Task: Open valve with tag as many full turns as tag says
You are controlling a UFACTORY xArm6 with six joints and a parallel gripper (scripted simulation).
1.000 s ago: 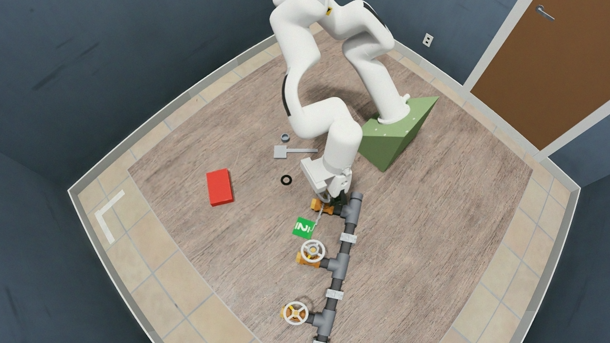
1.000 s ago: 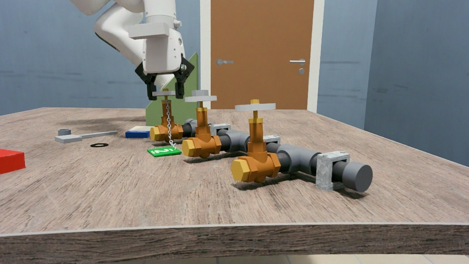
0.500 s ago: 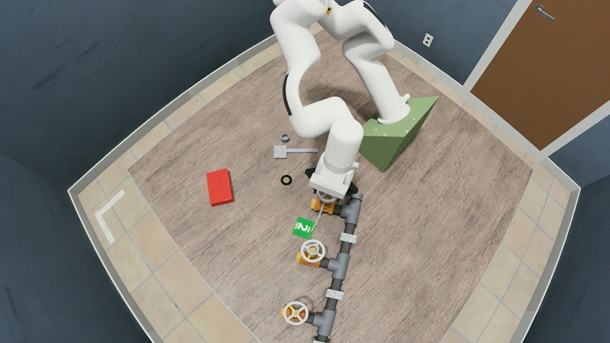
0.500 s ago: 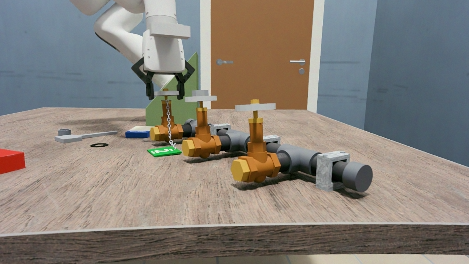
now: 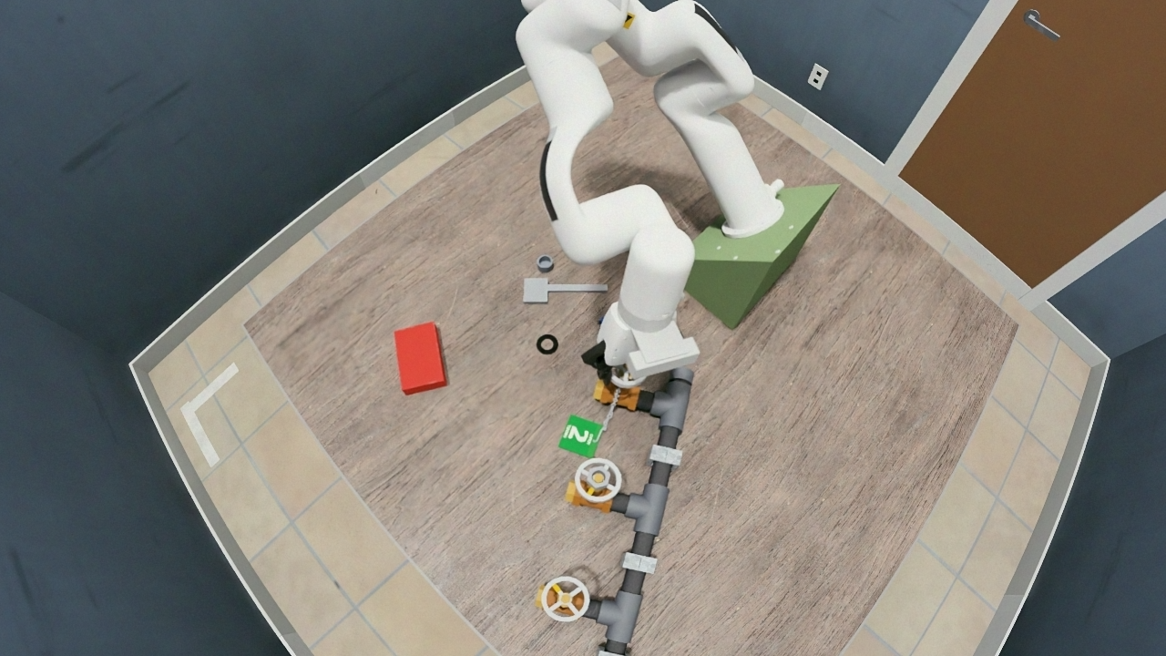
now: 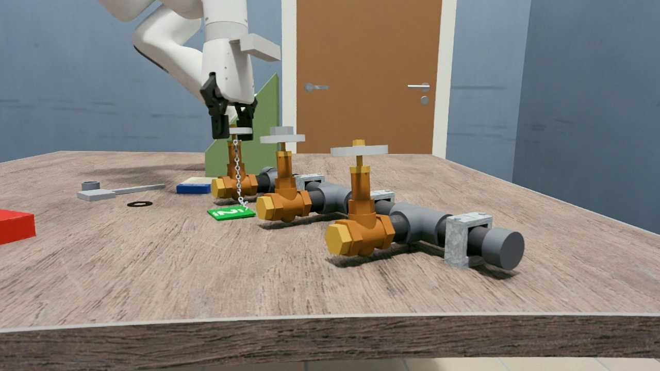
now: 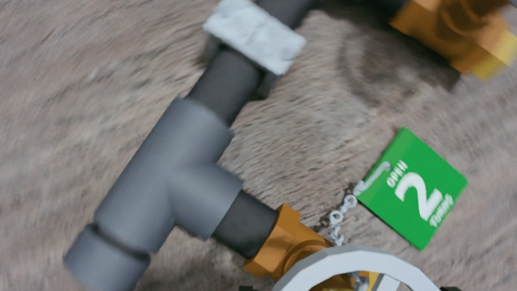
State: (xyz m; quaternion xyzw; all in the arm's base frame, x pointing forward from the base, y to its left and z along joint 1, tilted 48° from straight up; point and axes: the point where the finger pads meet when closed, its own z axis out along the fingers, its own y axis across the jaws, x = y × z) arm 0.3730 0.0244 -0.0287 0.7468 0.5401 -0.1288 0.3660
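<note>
Three brass valves with white handwheels stand along a grey pipe (image 5: 652,506) (image 6: 415,221) (image 7: 174,178). The valve nearest the robot base (image 5: 613,394) (image 6: 233,184) carries a chain (image 5: 609,410) (image 6: 237,166) (image 7: 337,218) down to a green tag (image 5: 579,433) (image 6: 230,212) (image 7: 412,187) that reads "OPEN 2 TURNS". My gripper (image 5: 613,371) (image 6: 232,131) points straight down and is shut on this valve's handwheel (image 6: 240,131) (image 7: 323,264). The wrist view is blurred. The middle valve's handwheel (image 5: 587,474) (image 6: 281,137) and the end valve's handwheel (image 5: 560,594) (image 6: 359,150) stand free.
A red block (image 5: 419,357) (image 6: 13,225), a black ring (image 5: 544,338) (image 6: 139,203), a grey flat tool (image 5: 537,289) (image 6: 96,194), a small grey cap (image 5: 545,262) (image 6: 90,185) and a blue box (image 6: 193,187) lie left of the valves. The green wedge base (image 5: 750,252) (image 6: 263,119) stands behind.
</note>
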